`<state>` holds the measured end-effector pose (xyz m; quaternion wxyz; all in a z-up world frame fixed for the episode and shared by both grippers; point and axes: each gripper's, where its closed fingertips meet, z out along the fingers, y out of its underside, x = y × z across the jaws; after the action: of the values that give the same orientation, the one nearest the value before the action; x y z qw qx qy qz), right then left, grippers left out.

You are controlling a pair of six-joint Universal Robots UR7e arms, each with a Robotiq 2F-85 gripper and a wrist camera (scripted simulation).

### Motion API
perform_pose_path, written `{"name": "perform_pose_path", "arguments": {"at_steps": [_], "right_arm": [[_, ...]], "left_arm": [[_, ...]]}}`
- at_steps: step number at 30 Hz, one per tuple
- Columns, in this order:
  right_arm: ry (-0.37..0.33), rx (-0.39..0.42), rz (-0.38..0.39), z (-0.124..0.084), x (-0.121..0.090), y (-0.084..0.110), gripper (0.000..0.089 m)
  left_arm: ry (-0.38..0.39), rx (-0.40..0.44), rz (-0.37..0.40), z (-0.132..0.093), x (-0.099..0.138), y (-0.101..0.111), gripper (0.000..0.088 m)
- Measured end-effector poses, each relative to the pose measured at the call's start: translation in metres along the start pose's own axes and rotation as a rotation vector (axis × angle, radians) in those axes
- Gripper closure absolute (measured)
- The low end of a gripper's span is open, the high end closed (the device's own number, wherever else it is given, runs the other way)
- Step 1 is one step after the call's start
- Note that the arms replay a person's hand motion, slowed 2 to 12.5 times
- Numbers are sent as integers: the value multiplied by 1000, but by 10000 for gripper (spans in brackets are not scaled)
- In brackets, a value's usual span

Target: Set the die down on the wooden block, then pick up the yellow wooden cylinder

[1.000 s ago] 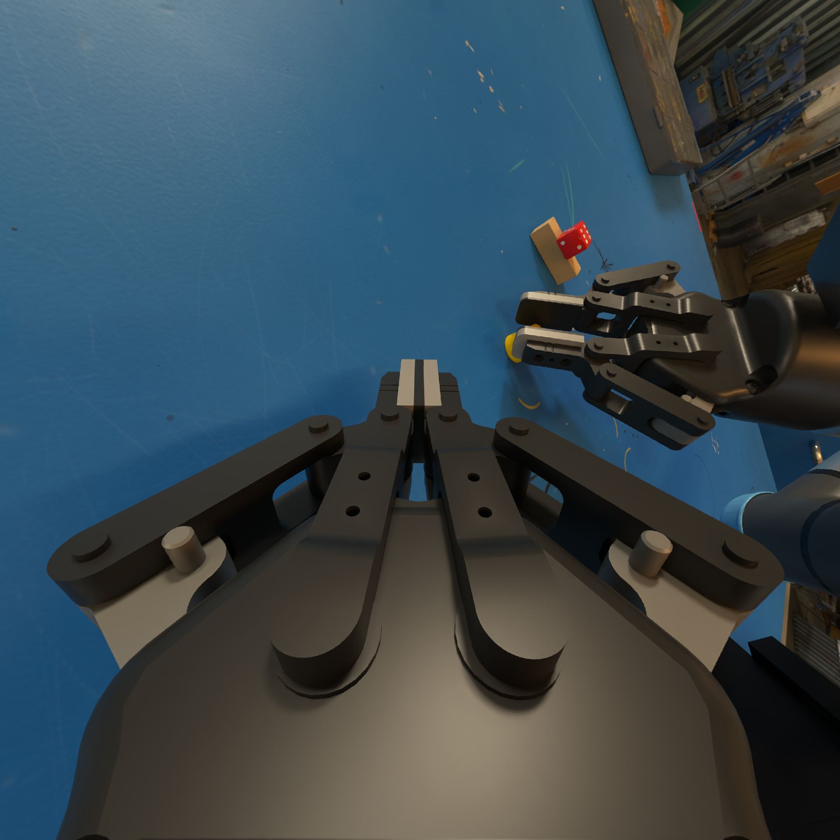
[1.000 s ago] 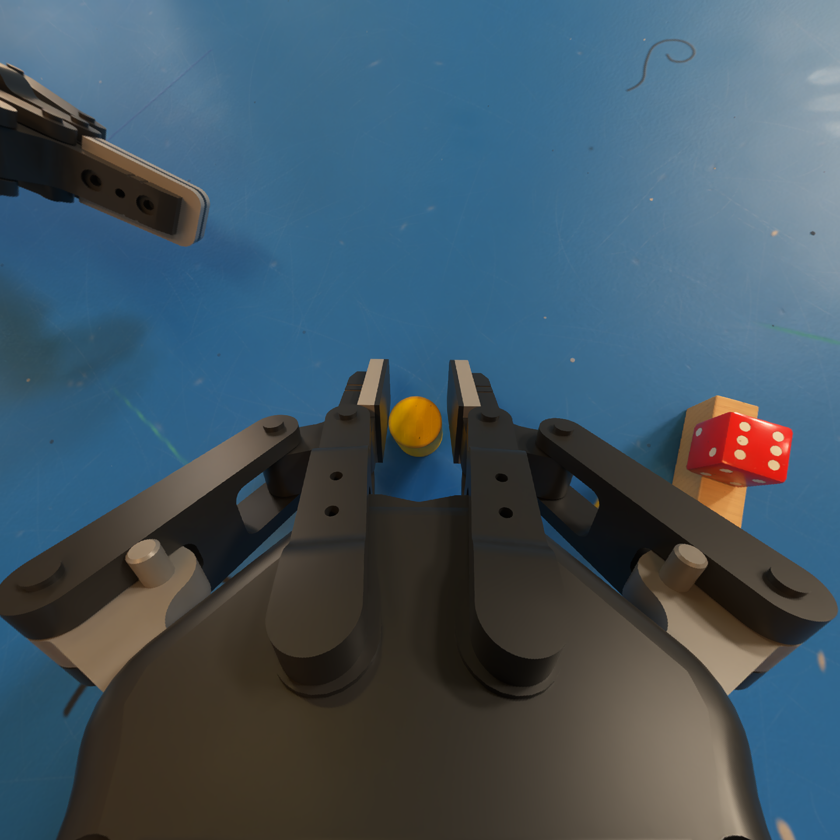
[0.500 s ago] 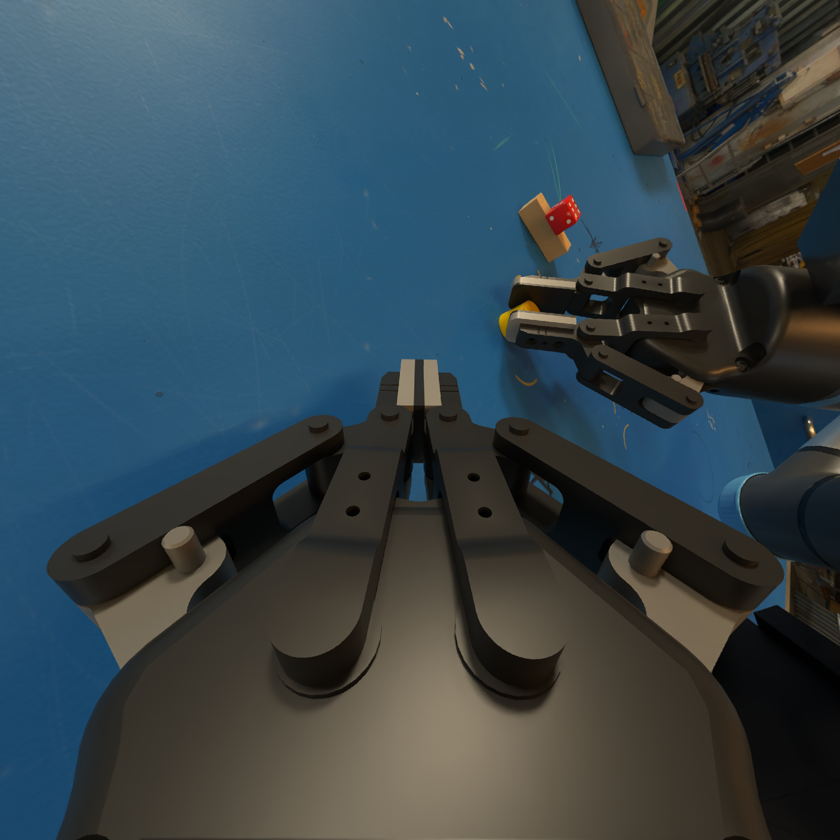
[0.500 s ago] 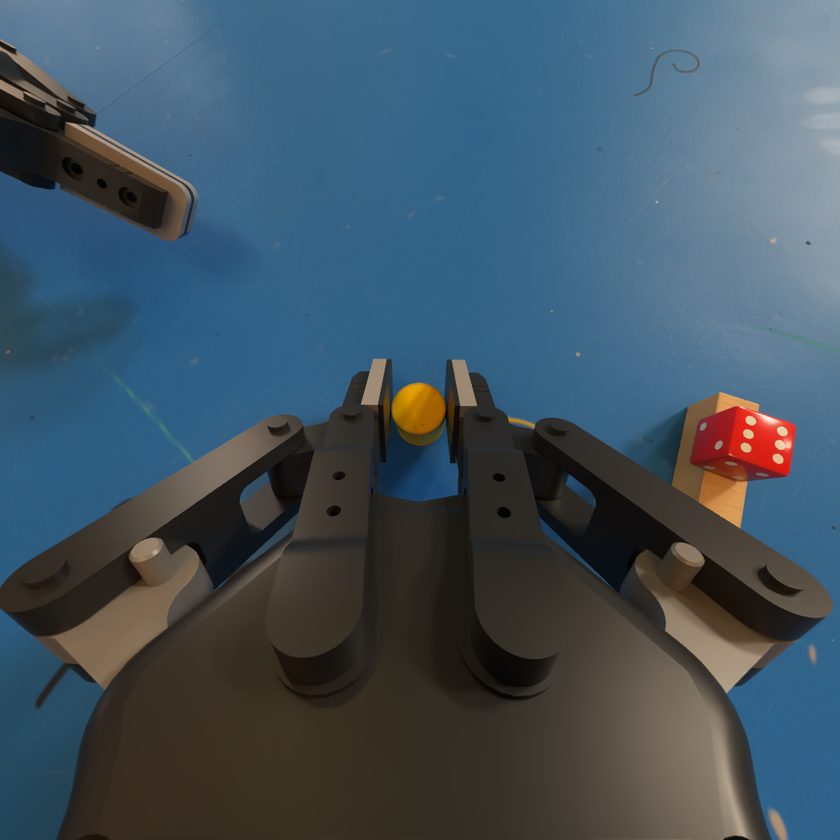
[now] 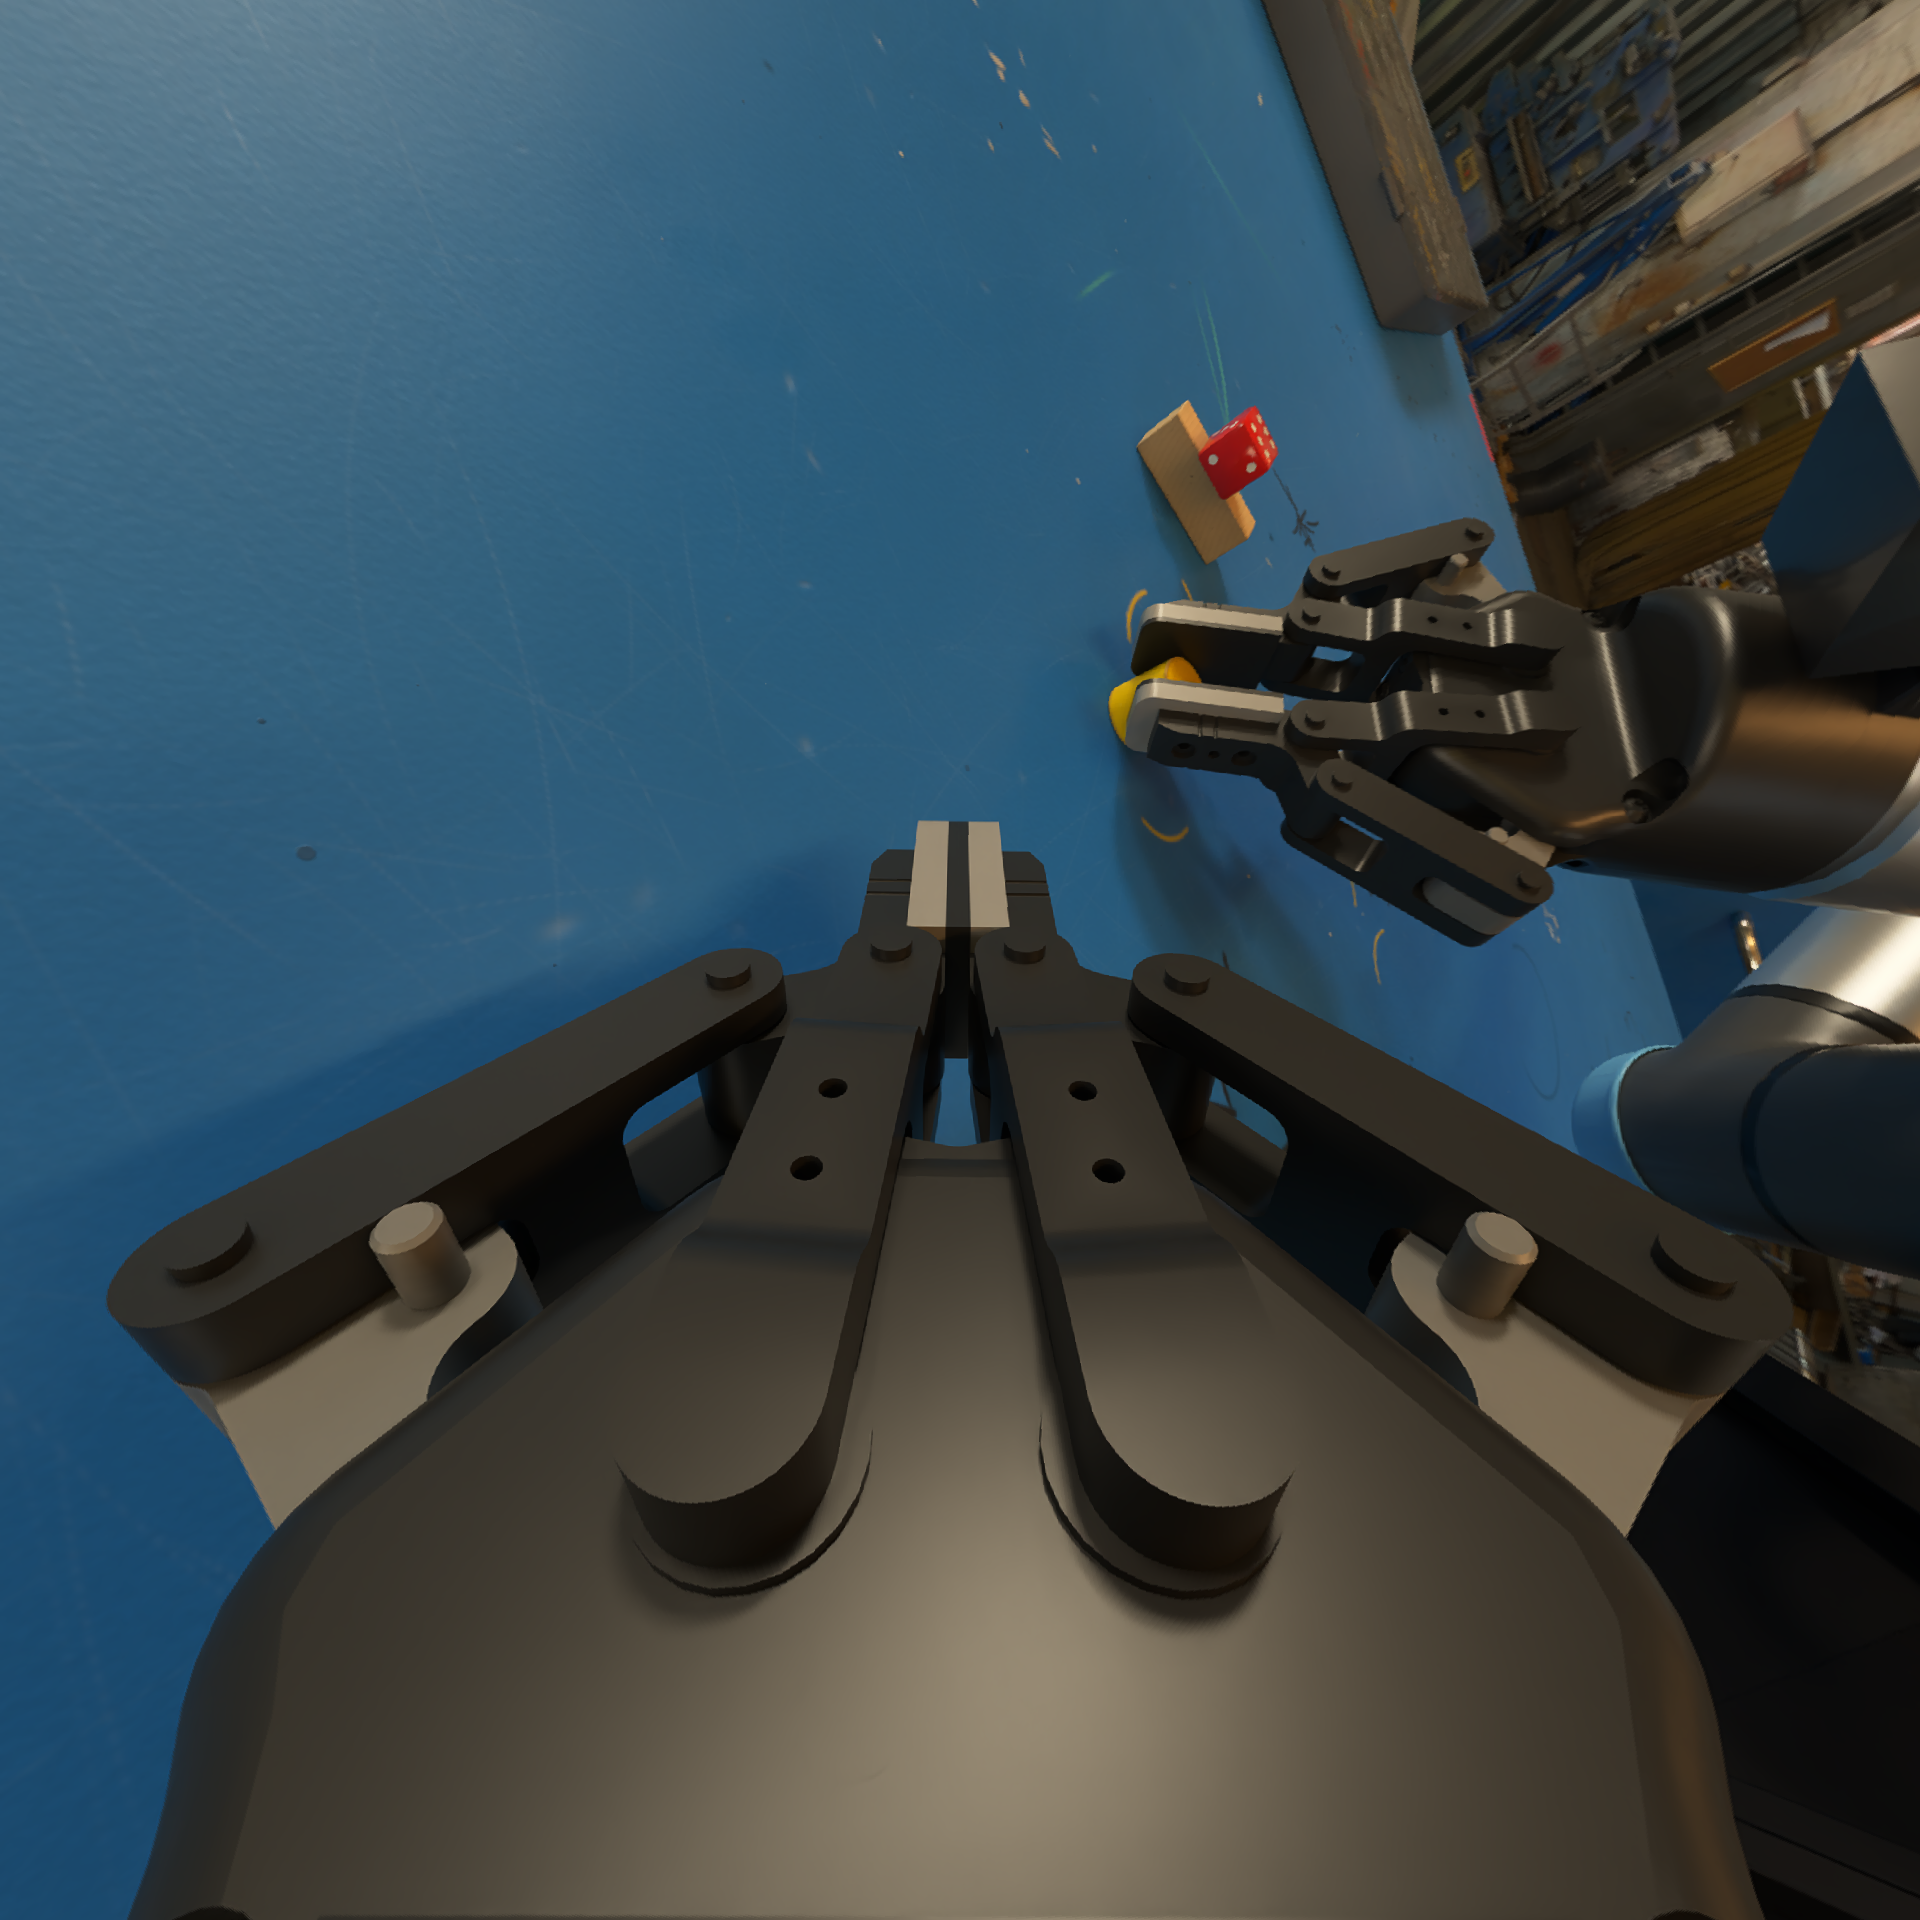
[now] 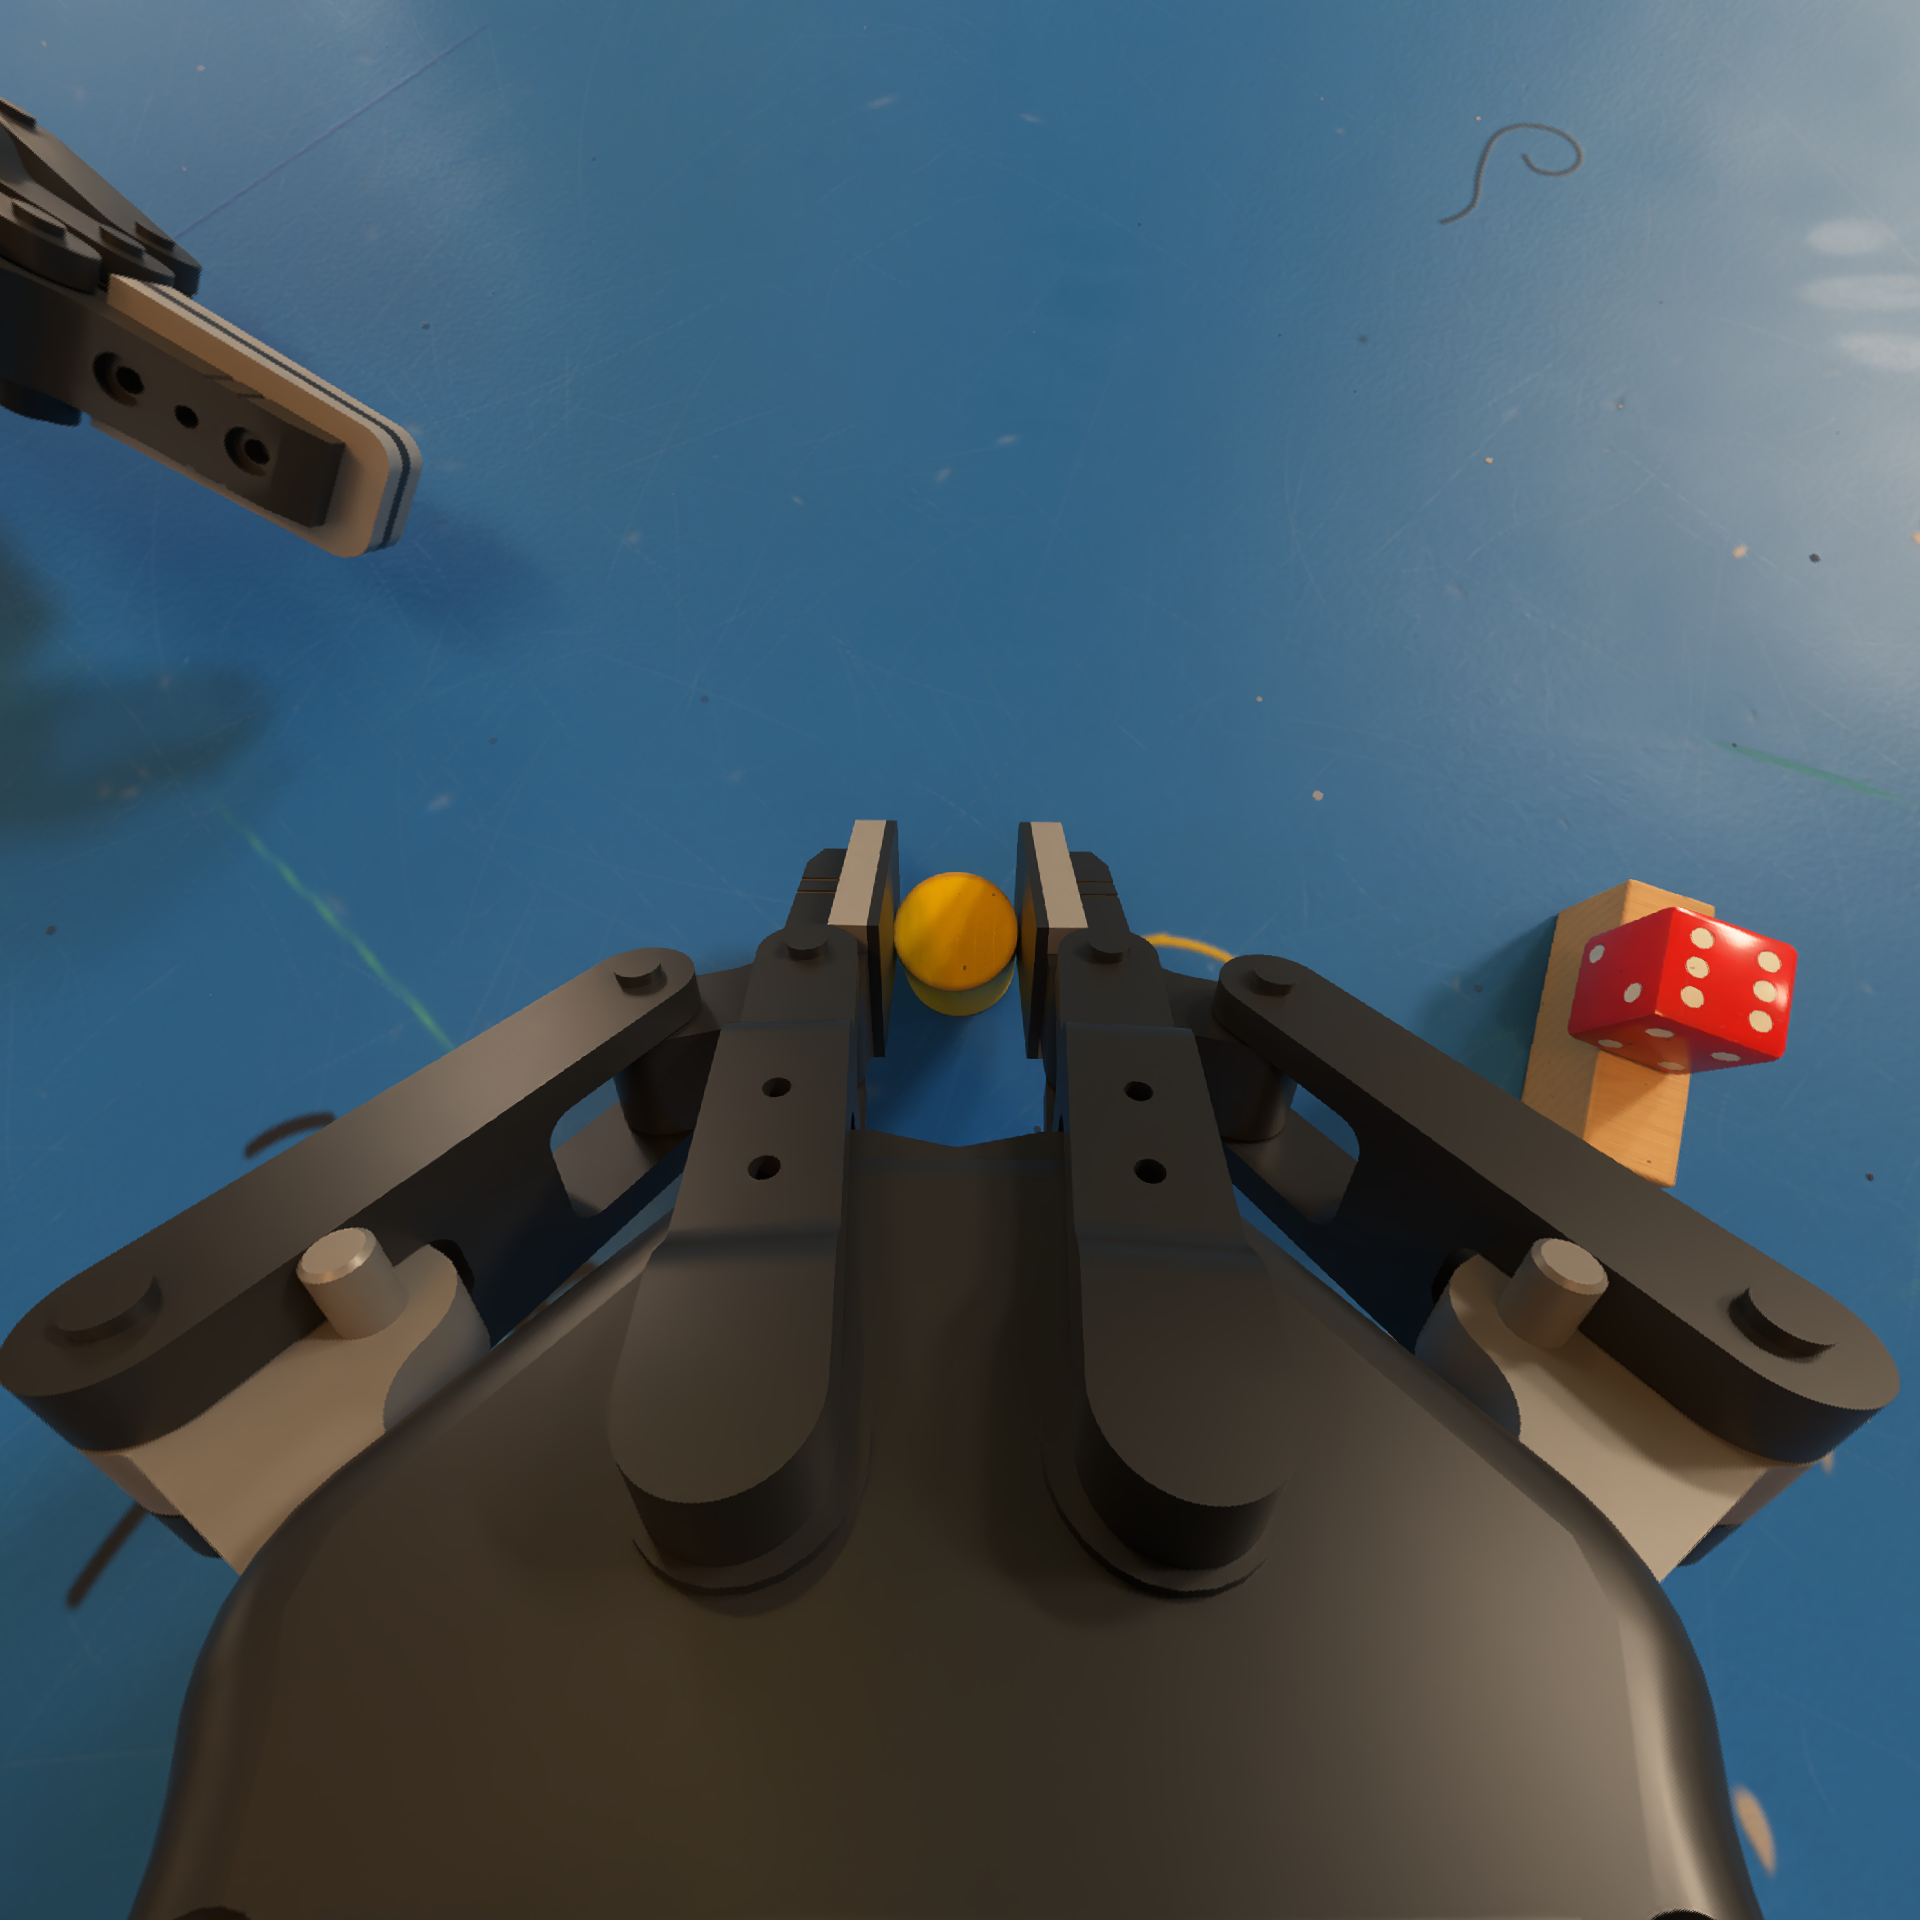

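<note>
Blue table (image 6: pixel 1143 416), right end effector (image 6: pixel 956 935) clamping yellow cylinder (image 6: pixel 954 935); left end effector (image 5: pixel 957 873) clenched empty, shelving (image 5: pixel 1662 208) only rightward.

Workshop, cluttered racks (image 5: pixel 1621 187), scuffed blue table (image 5: pixel 520 416)

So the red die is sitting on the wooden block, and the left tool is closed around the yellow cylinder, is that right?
Not quite. The arm is wrong: the right tool has its fingers against the sides of the yellow cylinder, as the right wrist view shows. The left tool is shut on nothing, away from it. The red die does sit on the wooden block.
</note>
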<state>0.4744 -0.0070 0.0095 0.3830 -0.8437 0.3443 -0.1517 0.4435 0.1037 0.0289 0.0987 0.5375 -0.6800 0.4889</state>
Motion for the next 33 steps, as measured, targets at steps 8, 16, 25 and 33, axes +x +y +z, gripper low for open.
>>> {"name": "perform_pose_path", "arguments": {"at_steps": [8,16,25,33], "right_arm": [[15,-1,-34,-1,-1,0,690],[29,2,-55,-1,-2,0,690],[22,1,-48,-1,-2,0,691],[6,-2,-37,-1,-3,1,690]], "left_arm": [[26,-13,-10,-3,2,-2,882],[18,-52,27,-4,1,1,882],[35,-70,28,-5,4,1,882],[39,-90,23,-5,2,4,882]]}}
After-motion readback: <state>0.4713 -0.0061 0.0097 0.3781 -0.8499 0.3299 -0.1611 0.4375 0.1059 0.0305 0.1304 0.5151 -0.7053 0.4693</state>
